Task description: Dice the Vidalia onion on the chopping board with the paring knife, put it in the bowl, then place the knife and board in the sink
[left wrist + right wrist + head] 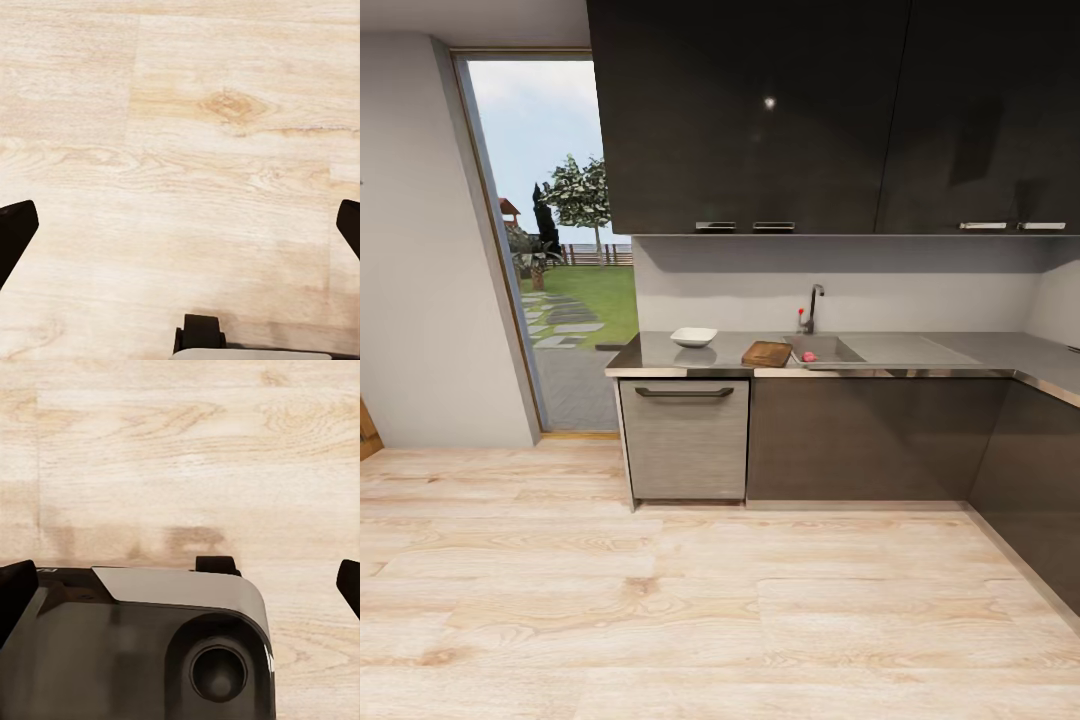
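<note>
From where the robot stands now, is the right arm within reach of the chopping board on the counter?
Probably not. The chopping board lies on the countertop beside the sink, across a wide stretch of floor, and the right gripper points down at floorboards.
</note>
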You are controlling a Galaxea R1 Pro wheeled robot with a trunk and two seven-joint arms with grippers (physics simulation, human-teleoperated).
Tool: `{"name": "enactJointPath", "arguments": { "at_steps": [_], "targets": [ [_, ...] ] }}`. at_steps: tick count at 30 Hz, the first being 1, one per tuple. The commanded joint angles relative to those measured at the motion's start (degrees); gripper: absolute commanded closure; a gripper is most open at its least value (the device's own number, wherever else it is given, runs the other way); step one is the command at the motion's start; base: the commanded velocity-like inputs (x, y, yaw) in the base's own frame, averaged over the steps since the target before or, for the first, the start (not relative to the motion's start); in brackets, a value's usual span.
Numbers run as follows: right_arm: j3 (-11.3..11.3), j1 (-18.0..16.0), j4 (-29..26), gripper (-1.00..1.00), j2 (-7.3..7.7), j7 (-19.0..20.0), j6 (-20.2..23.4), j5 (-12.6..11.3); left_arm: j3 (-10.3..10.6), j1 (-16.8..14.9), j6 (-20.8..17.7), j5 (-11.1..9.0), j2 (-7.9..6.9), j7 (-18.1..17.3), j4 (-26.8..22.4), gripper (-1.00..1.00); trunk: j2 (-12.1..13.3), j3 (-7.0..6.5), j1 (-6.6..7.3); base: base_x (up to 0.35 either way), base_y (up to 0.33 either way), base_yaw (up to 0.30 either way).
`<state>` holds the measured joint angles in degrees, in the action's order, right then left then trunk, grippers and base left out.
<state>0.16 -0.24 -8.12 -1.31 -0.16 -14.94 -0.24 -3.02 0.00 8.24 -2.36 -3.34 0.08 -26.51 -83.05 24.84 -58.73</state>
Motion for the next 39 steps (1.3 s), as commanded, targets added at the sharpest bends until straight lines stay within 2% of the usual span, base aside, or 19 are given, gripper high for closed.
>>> {"name": "enactJointPath", "arguments": {
  "at_steps": [1, 39],
  "targets": [
    [0.01, -0.02, 0.03, -1.0, -0.01, -0.02, -0.18, -0.03, 0.0, 0.0, 0.11, -0.26, 0.0, 0.01, -0.03, -1.0, -0.03, 0.05, 0.0, 0.0, 0.0, 0.0],
    [-0.13, -0.02, -0.52, -1.0, -0.32, -0.02, -0.37, -0.21, -0.01, 0.0, 0.11, -0.19, 0.0, 0.01, 0.76, -1.0, -0.03, 0.05, 0.0, 0.0, 0.0, 0.0]
  ]
}}
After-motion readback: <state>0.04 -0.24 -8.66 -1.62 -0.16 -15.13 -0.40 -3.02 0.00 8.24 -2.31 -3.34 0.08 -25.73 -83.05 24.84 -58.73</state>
